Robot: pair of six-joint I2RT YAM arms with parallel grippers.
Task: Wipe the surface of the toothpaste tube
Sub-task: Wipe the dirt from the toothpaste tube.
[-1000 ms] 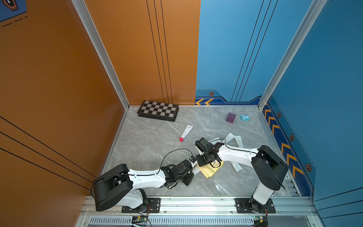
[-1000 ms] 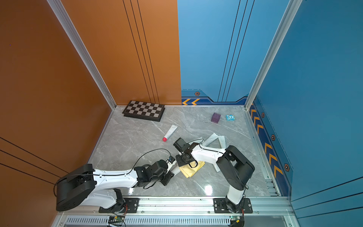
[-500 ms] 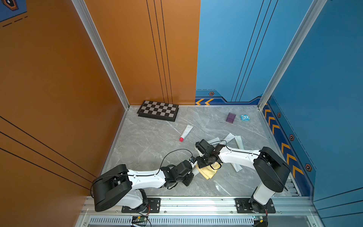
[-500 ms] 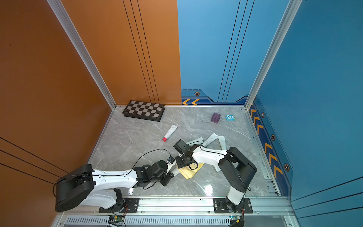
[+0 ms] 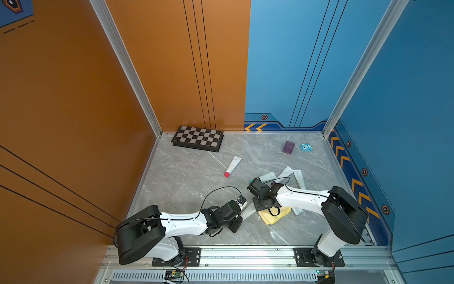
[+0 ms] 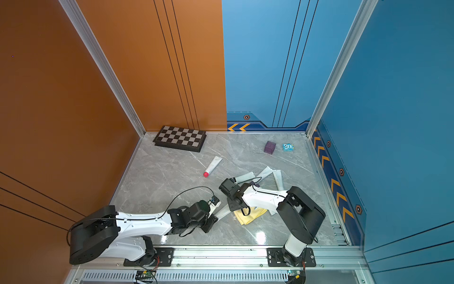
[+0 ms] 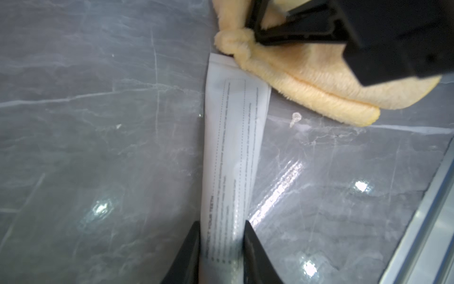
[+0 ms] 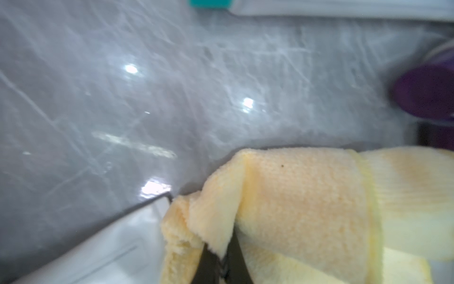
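In both top views the two arms meet low over the grey marble-patterned tabletop, near its front edge. From up there little shows between them: a short white strip of the white printed toothpaste tube and part of the folded pale-yellow terry cloth under the right arm.

The left wrist view fills in the grip. The left gripper has its black fingers set narrowly on either side of the tube, holding it near one end while it lies flat on the marble. The tube's flat crimped end touches the edge of the cloth, with the right gripper pressing down from above.

The right wrist view alone shows that the right gripper is pinched tight on a fold of the cloth, with a corner of the tube just beside it.

The top views show the rest: a white tube with a red cap farther back, a loose pile of white tubes beside the right arm, and a black-and-white chessboard against the back wall.
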